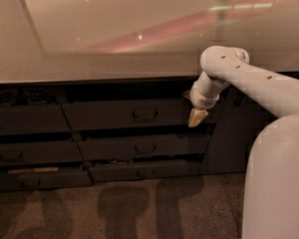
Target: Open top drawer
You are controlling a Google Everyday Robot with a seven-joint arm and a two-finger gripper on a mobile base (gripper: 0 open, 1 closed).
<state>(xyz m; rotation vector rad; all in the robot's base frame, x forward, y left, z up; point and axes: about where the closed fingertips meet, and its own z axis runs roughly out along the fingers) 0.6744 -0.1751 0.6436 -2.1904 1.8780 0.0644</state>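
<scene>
A pale table [114, 34] fills the upper part of the frame. The robot's white arm [269, 83] reaches in from the right. Under the table's edge, at centre, sits the top drawer [104, 116]. Its loop handle [145, 114] lies left of the tool [197, 117], which hangs at the drawer's right end. The tool is partly open.

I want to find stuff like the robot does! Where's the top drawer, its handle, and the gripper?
top drawer [99, 115]: camera view, left part of its dark front.
handle [145, 114]: camera view, middle of the loop.
gripper [197, 117]: camera view, tan tip beside the drawer's right end.
</scene>
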